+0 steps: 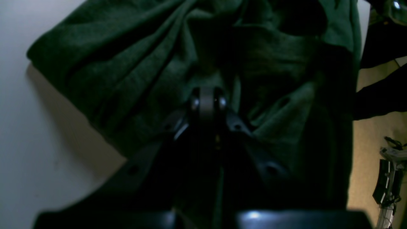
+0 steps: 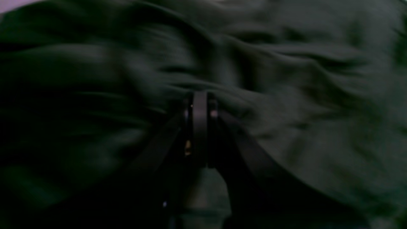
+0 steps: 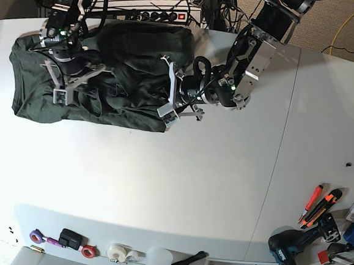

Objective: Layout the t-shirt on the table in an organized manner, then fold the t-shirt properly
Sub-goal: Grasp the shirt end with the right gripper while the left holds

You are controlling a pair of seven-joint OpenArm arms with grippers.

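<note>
The dark green t-shirt (image 3: 51, 92) lies crumpled at the far left of the white table (image 3: 161, 180); part of it is folded over into a darker hump (image 3: 147, 41). My left gripper (image 3: 164, 95) is at the shirt's right edge. In the left wrist view this gripper (image 1: 208, 97) is shut, and folds of the t-shirt (image 1: 120, 63) bunch toward its tips. My right gripper (image 3: 78, 80) is over the shirt's left half. It shows shut (image 2: 199, 101) in the right wrist view, with wrinkles of the t-shirt (image 2: 302, 95) running into its tips and cloth filling the frame.
A thin seam (image 3: 282, 153) crosses the table right of the arms. A drill (image 3: 290, 249), orange cutters (image 3: 317, 204) and small tools lie at the front right. Tape rolls (image 3: 118, 252) sit along the front edge. A power strip (image 3: 165, 15) and cables lie behind the shirt.
</note>
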